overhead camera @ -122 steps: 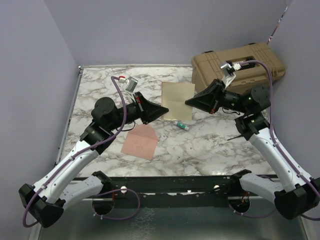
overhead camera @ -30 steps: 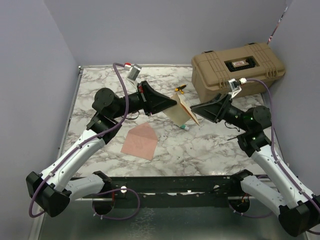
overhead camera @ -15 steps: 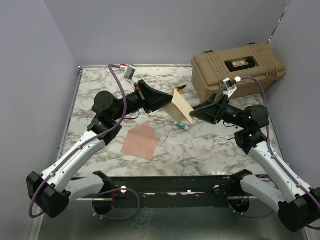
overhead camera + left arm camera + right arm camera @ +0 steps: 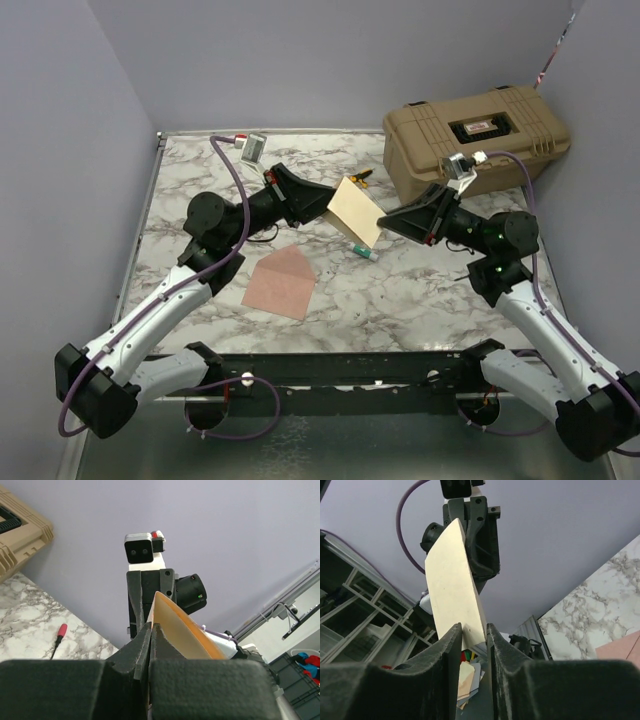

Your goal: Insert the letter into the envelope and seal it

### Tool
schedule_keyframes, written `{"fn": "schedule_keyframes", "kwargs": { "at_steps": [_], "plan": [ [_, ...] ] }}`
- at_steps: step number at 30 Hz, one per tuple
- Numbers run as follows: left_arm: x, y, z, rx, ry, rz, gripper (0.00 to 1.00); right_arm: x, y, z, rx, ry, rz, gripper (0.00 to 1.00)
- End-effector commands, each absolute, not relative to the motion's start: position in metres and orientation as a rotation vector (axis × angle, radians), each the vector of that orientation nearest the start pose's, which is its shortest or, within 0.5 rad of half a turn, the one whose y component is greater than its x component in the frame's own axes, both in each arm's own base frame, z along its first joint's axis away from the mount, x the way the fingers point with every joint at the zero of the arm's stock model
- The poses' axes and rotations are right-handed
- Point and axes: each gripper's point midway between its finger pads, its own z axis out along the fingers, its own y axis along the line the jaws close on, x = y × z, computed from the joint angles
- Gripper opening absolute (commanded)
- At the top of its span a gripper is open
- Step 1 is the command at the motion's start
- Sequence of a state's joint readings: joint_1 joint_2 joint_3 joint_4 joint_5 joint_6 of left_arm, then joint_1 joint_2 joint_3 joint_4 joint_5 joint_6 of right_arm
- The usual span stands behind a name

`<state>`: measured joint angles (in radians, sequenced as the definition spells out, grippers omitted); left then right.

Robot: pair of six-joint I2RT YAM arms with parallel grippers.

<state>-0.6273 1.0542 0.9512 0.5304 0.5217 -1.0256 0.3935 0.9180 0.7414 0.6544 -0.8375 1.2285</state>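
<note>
The right gripper's jaws have narrowed round the letter, grip unclear. The left gripper pinches it aloft, long axis slanting far-left to near-right.

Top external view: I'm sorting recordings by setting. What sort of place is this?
Probably a robotics lab test cell: a marble-patterned tabletop boxed in by plain lavender panels, a black mounting rail at its near edge, and what looks like shelving beyond.
</note>
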Motion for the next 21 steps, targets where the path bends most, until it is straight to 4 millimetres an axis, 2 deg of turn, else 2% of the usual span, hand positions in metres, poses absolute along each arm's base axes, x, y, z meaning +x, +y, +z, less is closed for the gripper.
{"fn": "schedule_keyframes", "kwargs": {
  "at_steps": [1, 6, 9, 12, 14, 18, 21],
  "plan": [
    [0.199, -0.287, 0.459, 0.253, 1.307, -1.728, 0.0, 0.179, 0.244, 0.413, -0.371, 1.381, 1.789, 0.26],
    [0.197, -0.285, 0.459, 0.258, 1.301, -1.724, 0.0, 0.178, 0.244, 0.419, -0.393, 1.368, 1.772, 0.01],
    [0.197, -0.284, 0.451, 0.279, 1.319, -1.685, 0.02, 0.18, 0.244, 0.419, -0.393, 1.39, 1.737, 0.0],
    [0.203, -0.28, 0.426, 0.301, 1.409, -1.548, 0.15, 0.185, 0.243, 0.417, -0.397, 1.421, 1.672, 0.0],
    [0.208, -0.272, 0.398, 0.317, 1.511, -1.407, 0.26, 0.19, 0.243, 0.414, -0.403, 1.455, 1.605, 0.0],
    [0.215, -0.241, 0.357, 0.336, 1.641, -1.109, 0.49, 0.204, 0.24, 0.403, -0.433, 1.541, 1.443, 0.0],
    [0.215, -0.219, 0.344, 0.352, 1.693, -0.946, 0.6, 0.214, 0.236, 0.392, -0.471, 1.618, 1.32, 0.0]
  ]
}}
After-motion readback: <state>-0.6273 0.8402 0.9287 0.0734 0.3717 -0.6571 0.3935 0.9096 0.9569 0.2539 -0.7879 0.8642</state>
